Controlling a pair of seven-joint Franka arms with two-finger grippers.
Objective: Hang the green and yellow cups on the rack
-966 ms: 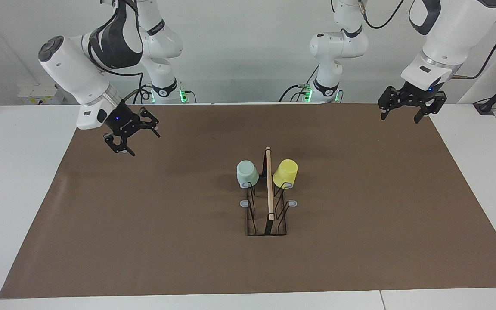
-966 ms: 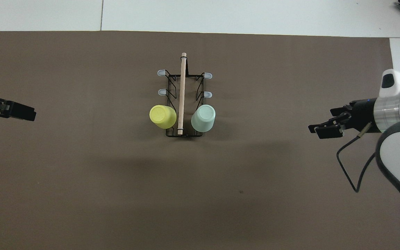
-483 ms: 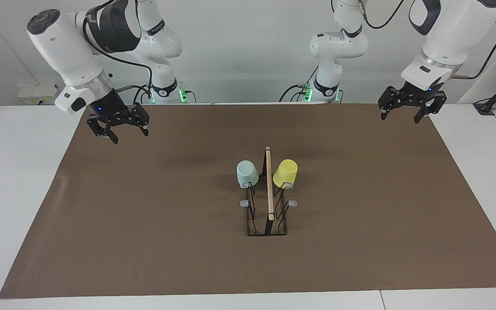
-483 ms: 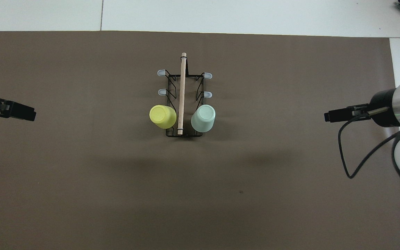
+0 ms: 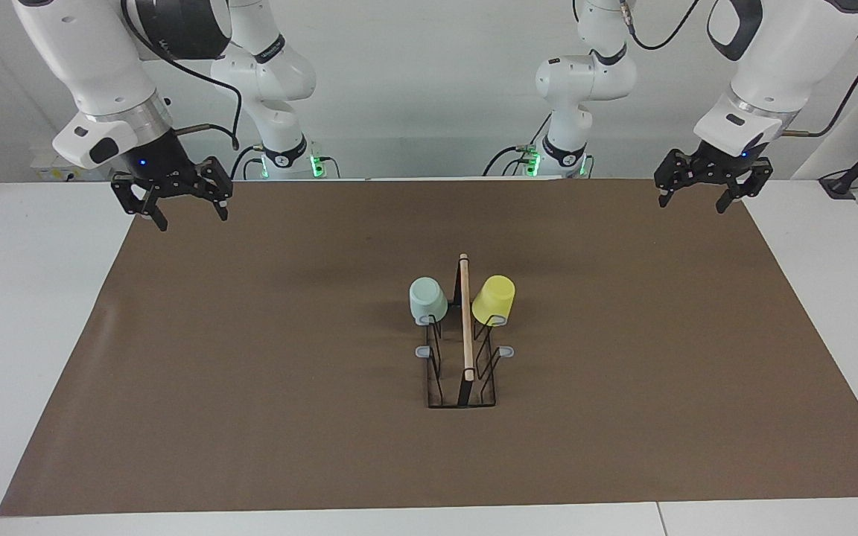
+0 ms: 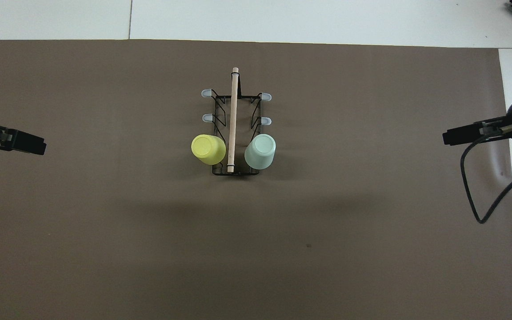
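Observation:
The black wire rack (image 5: 463, 372) (image 6: 234, 129) with its wooden top rod stands mid-mat. The mint green cup (image 5: 427, 300) (image 6: 260, 151) hangs upside down on a prong at the rack's end nearer the robots, on the right arm's side. The yellow cup (image 5: 494, 300) (image 6: 209, 149) hangs the same way on the matching prong toward the left arm's side. My right gripper (image 5: 185, 213) (image 6: 446, 138) hovers open and empty over the mat's edge at the right arm's end. My left gripper (image 5: 694, 199) (image 6: 38, 146) waits open and empty over the mat's edge at the left arm's end.
A brown mat (image 5: 250, 372) covers most of the white table (image 5: 27, 298). Several grey-capped prongs (image 5: 424, 351) on the rack are bare. A cable (image 6: 469, 191) loops down from the right arm.
The right arm has drawn back from over the mat toward its own end and turned its open gripper downward. The left arm, the cups and the rack have not moved.

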